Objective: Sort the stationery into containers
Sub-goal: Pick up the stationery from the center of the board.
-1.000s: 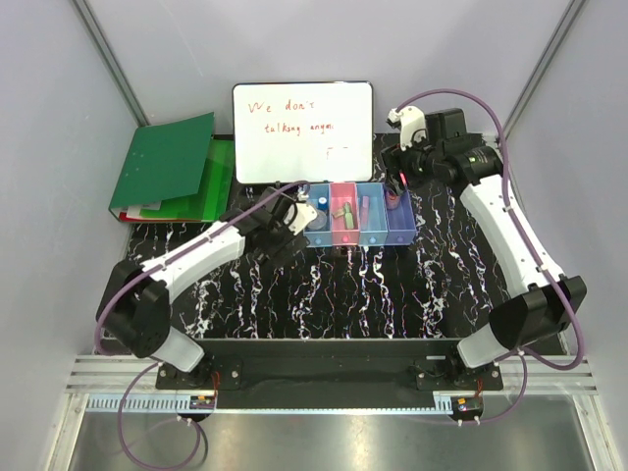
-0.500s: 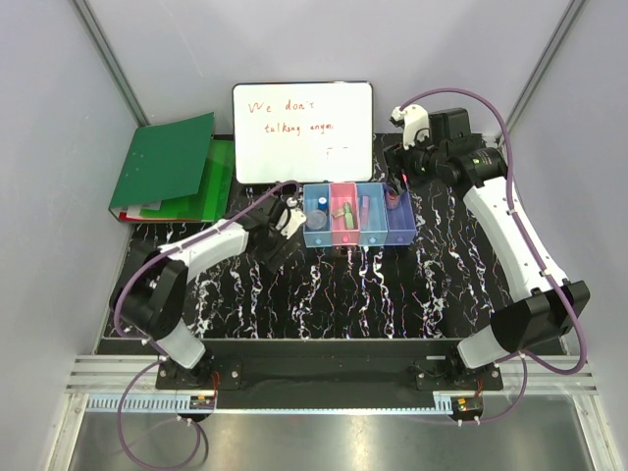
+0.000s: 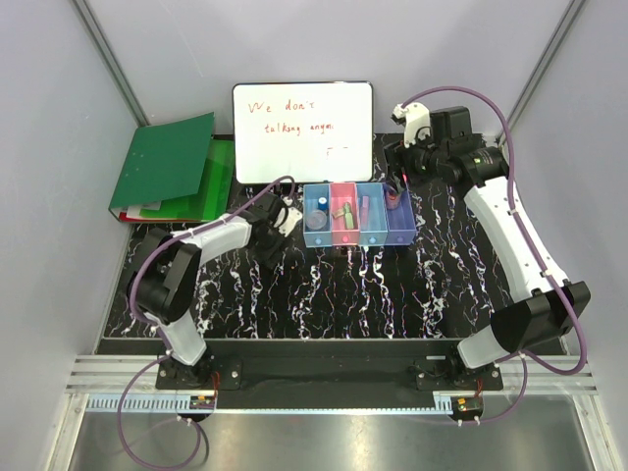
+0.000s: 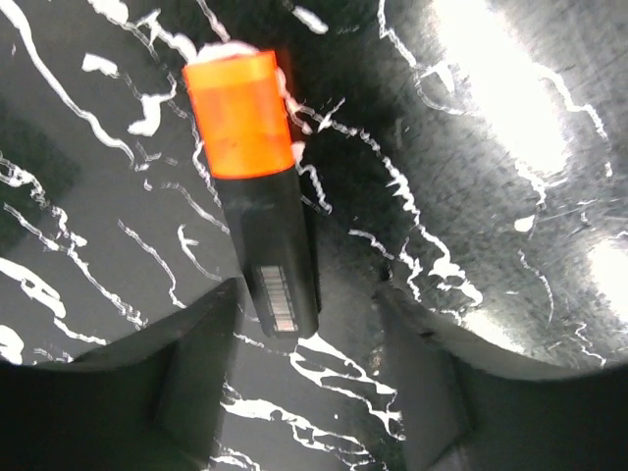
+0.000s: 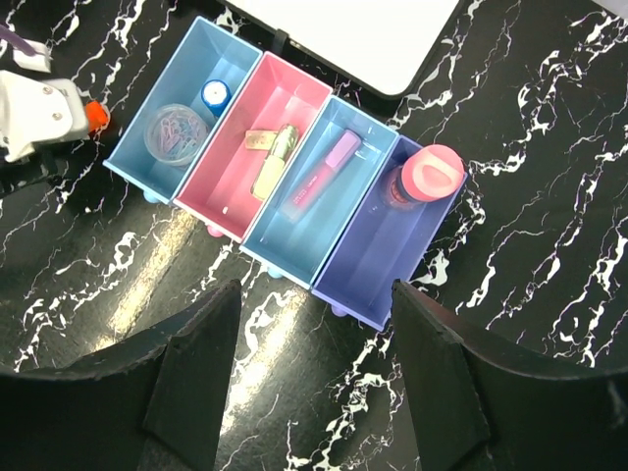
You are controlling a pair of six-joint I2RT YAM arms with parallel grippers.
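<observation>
A black marker with an orange cap lies on the black marbled table. My left gripper is open just over it, with the marker's black end between the fingers, close to the left one. In the top view my left gripper is just left of the containers. The four joined bins hold a clear round piece and a blue-capped bottle, a pale green stick, a pink stick and a pink-capped item. My right gripper is open and empty, high above the bins.
A whiteboard with red writing leans behind the bins. A big green folder lies at the back left. Grey walls close in both sides. My left gripper's white body shows left of the bins in the right wrist view.
My left gripper has drawn back a little to the left, away from the leftmost bin, and its arm has folded in towards its base. The right arm has hardly moved.
</observation>
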